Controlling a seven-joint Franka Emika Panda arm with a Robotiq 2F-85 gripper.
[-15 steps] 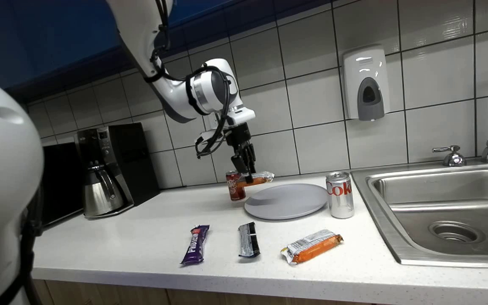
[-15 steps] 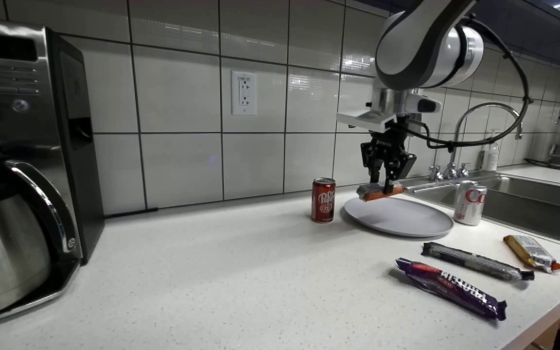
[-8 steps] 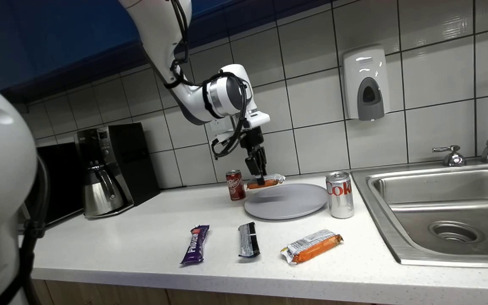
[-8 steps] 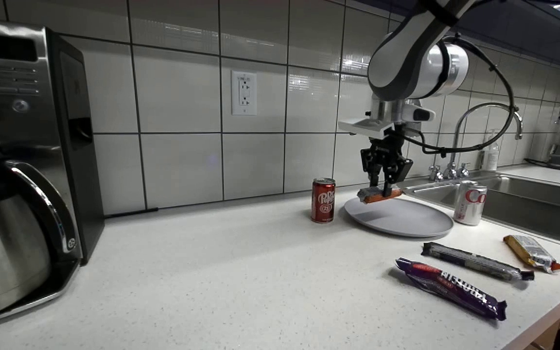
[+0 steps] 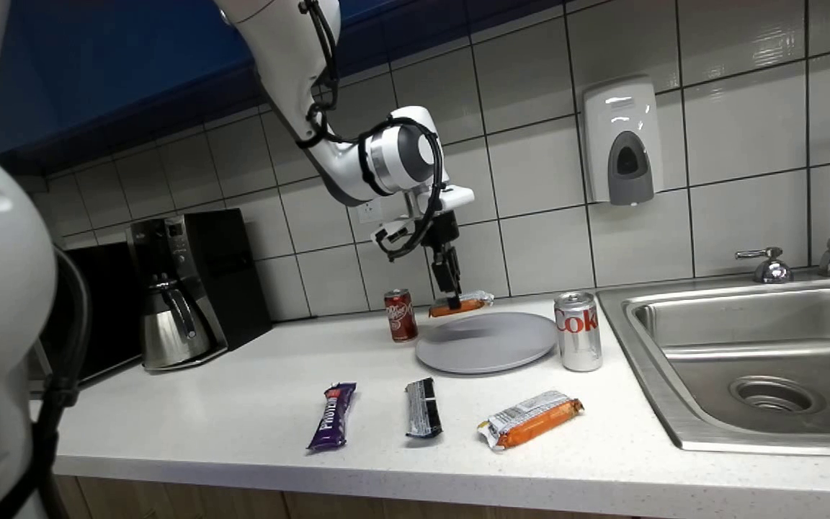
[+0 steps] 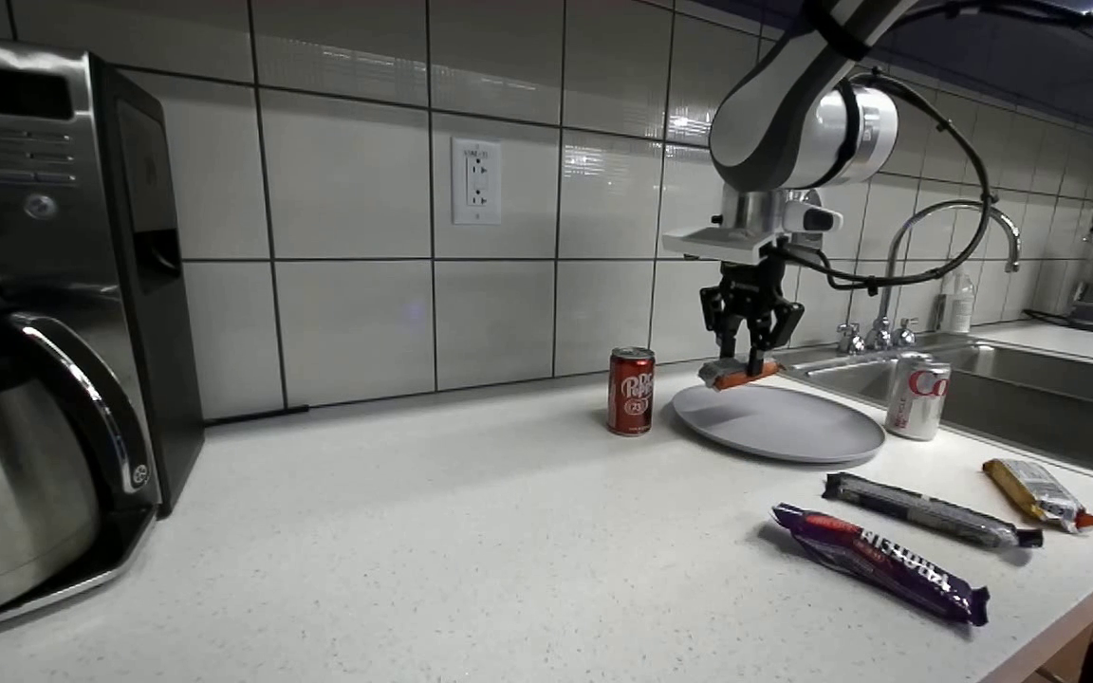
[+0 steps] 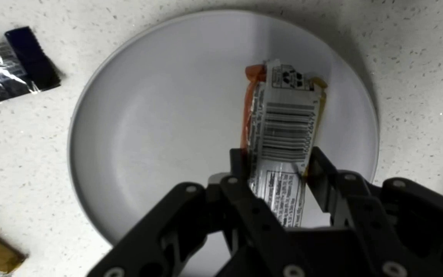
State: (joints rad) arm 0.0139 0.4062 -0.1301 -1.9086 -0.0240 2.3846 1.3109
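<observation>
My gripper (image 7: pixel 277 163) is shut on an orange and silver wrapped bar (image 7: pixel 287 115), its printed barcode side up in the wrist view. The fingers grip the bar's long sides; its near end is hidden by the gripper. In both exterior views the gripper (image 5: pixel 452 297) (image 6: pixel 743 360) holds the bar (image 5: pixel 474 305) (image 6: pixel 734 376) above the far part of a grey round plate (image 5: pixel 487 346) (image 6: pixel 784 425). The plate (image 7: pixel 156 115) lies below the bar in the wrist view. A red Dr Pepper can (image 5: pixel 400 317) (image 6: pixel 631 391) stands beside the plate.
A silver Coke can (image 5: pixel 578 333) stands between the plate and the sink (image 5: pixel 638 360). A purple bar (image 5: pixel 333 417), a black and silver bar (image 5: pixel 424 408) and another orange bar (image 5: pixel 539 419) lie near the counter's front edge. A coffee maker (image 6: pixel 143 285) and tiled wall bound the counter.
The gripper has carried the bar right in the exterior view with the soap dispenser, away from the Dr Pepper can. It stays shut on the bar; the cans, plate and other bars have not moved.
</observation>
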